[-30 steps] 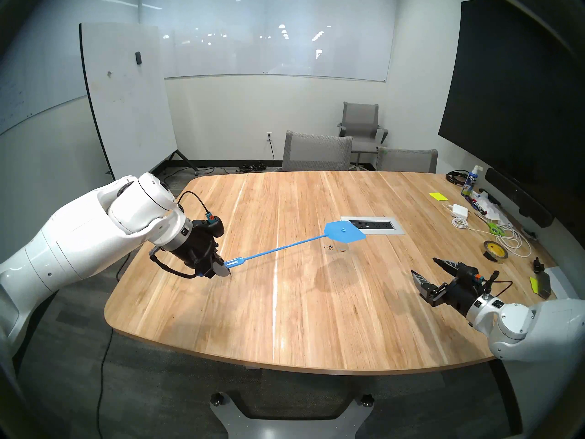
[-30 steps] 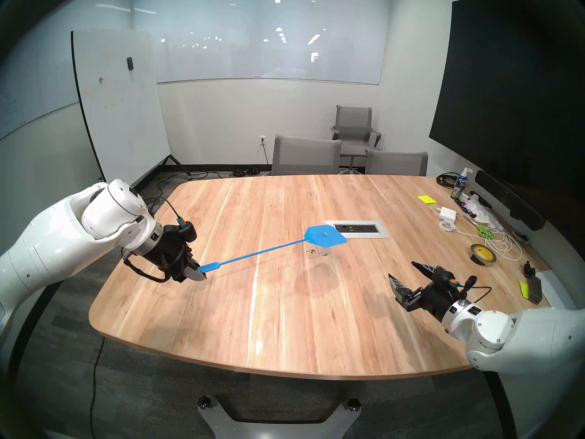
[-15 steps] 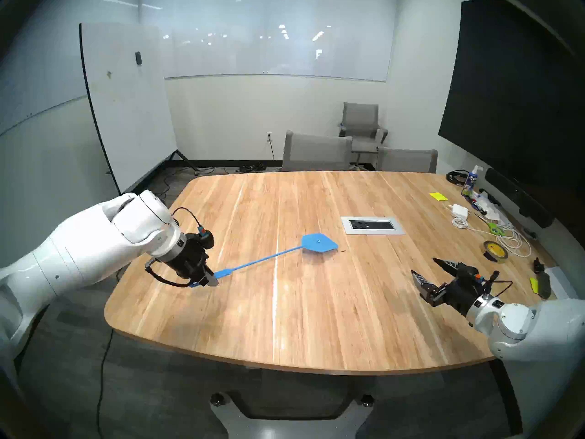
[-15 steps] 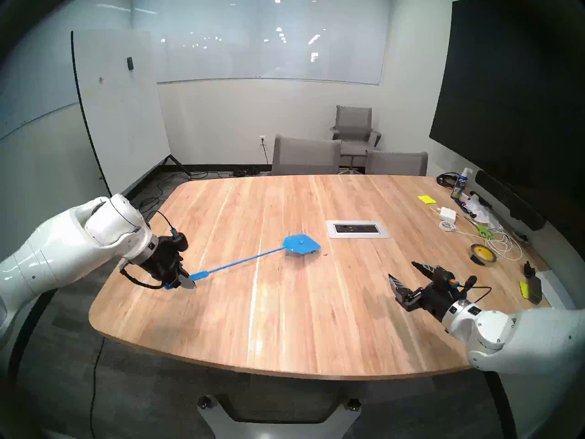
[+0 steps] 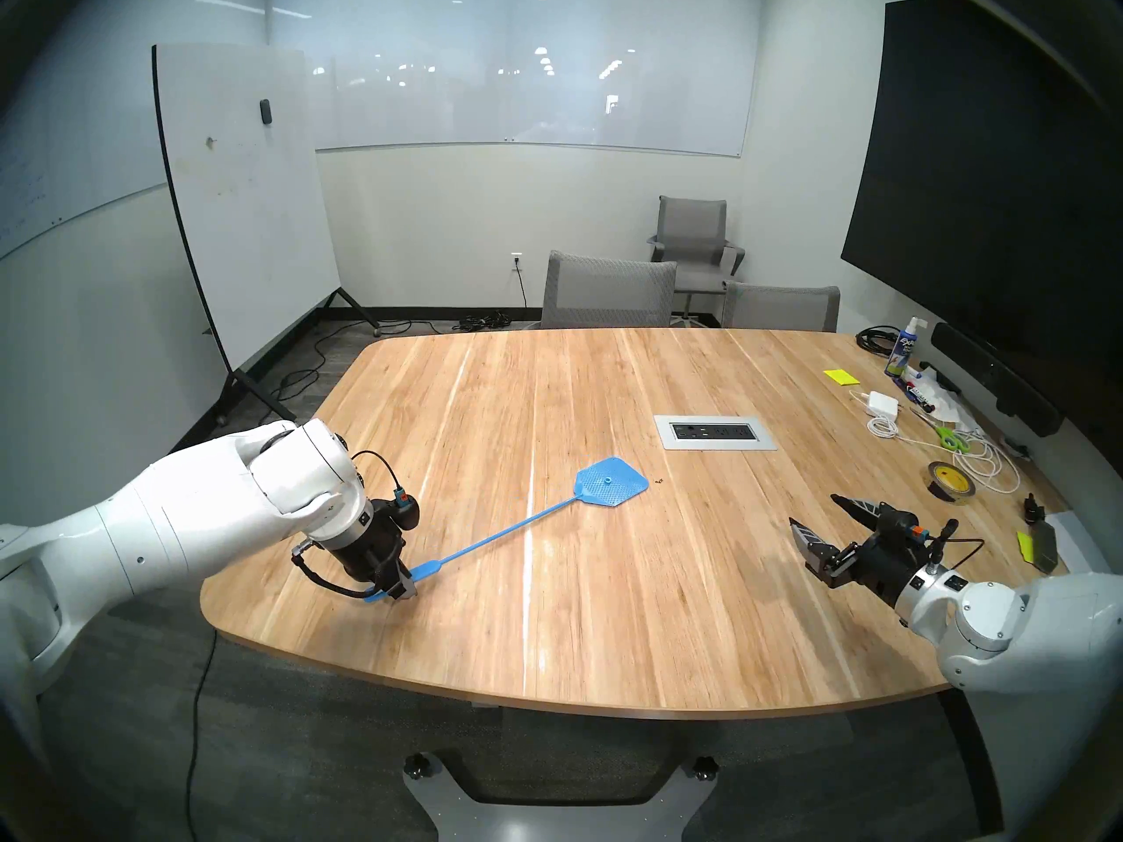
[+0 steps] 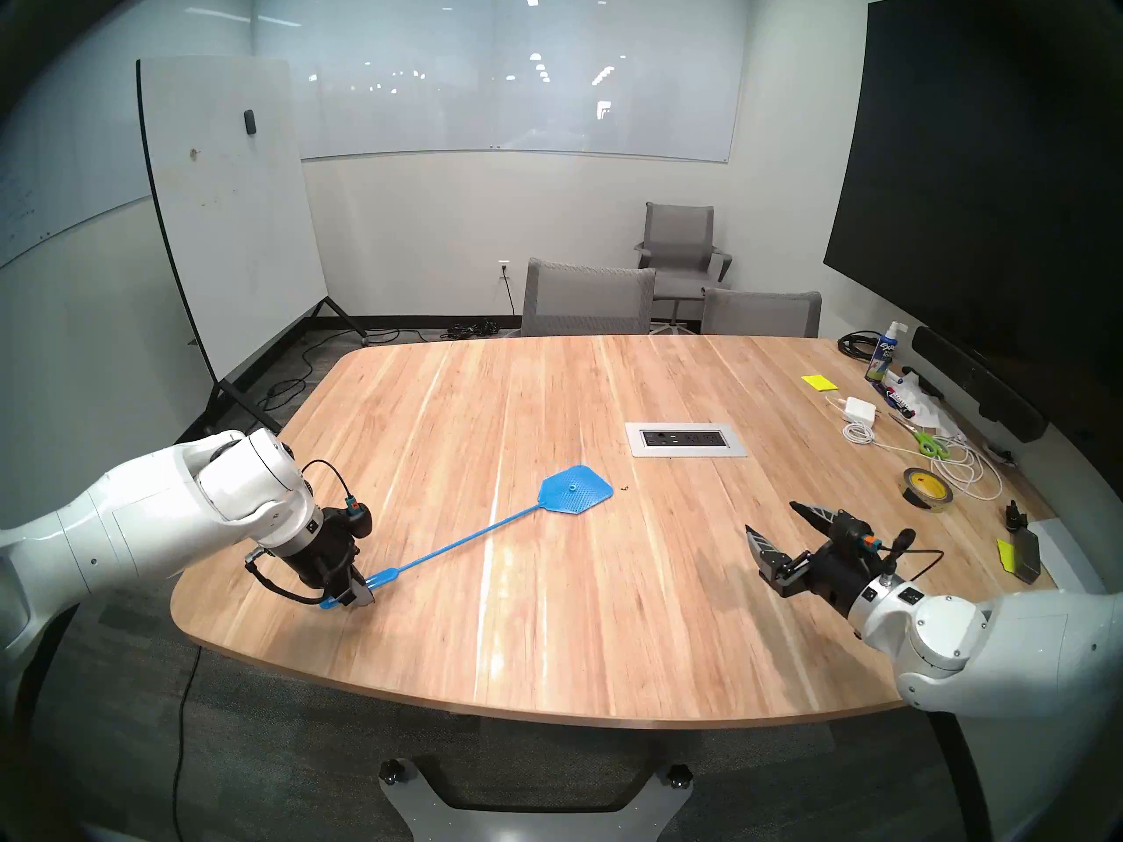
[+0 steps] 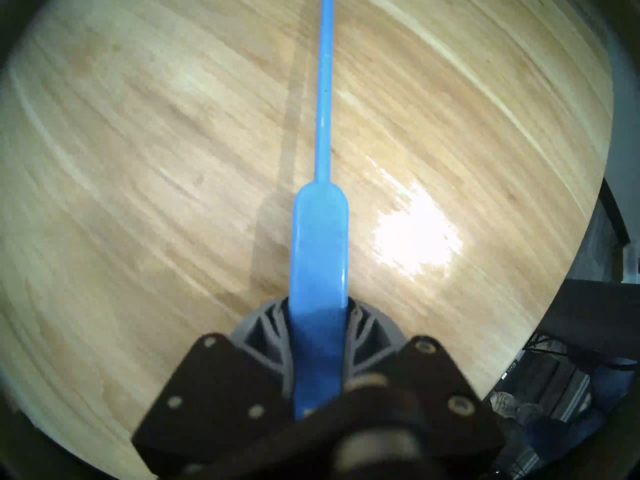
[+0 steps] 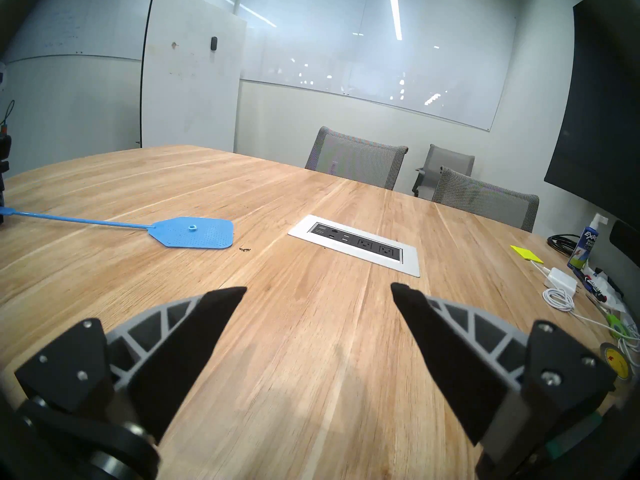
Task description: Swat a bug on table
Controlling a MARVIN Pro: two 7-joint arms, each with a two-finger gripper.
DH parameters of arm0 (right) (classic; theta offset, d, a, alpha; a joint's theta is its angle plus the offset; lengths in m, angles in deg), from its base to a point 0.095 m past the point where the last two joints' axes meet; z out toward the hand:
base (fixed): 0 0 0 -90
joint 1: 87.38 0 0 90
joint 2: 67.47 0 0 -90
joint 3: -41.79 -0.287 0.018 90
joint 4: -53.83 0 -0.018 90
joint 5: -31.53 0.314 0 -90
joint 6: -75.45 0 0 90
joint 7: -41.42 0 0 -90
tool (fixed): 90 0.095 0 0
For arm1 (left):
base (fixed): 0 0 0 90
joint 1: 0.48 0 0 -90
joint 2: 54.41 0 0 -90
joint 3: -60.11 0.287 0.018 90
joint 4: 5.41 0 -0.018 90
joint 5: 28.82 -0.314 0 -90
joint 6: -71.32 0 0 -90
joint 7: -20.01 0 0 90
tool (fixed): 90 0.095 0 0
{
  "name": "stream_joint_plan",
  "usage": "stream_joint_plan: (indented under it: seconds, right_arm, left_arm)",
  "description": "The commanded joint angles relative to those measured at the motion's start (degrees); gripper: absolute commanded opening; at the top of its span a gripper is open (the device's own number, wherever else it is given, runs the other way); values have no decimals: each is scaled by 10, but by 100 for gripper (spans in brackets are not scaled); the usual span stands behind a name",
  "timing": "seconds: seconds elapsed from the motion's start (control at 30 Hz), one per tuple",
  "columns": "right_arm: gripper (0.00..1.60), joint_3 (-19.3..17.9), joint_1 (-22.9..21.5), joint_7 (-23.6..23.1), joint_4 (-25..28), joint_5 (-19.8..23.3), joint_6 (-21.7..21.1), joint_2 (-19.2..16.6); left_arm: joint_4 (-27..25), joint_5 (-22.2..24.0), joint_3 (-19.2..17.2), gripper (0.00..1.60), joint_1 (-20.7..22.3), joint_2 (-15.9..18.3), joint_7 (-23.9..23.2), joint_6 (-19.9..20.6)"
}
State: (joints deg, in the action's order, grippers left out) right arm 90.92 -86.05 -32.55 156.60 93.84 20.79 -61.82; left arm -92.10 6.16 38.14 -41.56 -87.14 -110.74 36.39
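Swatter, blue plastic, long thin handle, perforated flat head: light, whippy; best held at wide handle end. Left gripper fingers clamp there. Head lies on light wood-plank table; dark speck bug just beside it. Right gripper fingers spread, empty.

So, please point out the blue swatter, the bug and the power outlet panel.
blue swatter (image 5: 611,482), head left view, middle of its mesh head.
bug (image 8: 245,249), right wrist view, the dark speck itself.
power outlet panel (image 5: 714,432), head left view, its dark socket strip.
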Motion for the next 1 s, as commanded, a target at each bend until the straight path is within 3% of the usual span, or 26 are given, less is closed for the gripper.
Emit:
stream_joint_plan:
  seconds: [0.0,0.53,0.77,0.97]
  right_arm:
    - [160,-5,-5,0,-1,-1,1,1]
    - [160,-5,-5,0,-1,-1,1,1]
    - [160,-5,-5,0,-1,-1,1,1]
    - [160,-5,-5,0,-2,-1,1,1]
  left_arm:
    - [-1,8,15,0,16,-2,12,-1]
    - [-109,69,-30,0,84,44,-5,-1]
    - [-140,97,-29,0,93,65,-5,-1]
    - [-143,114,-14,0,94,62,8,-1]
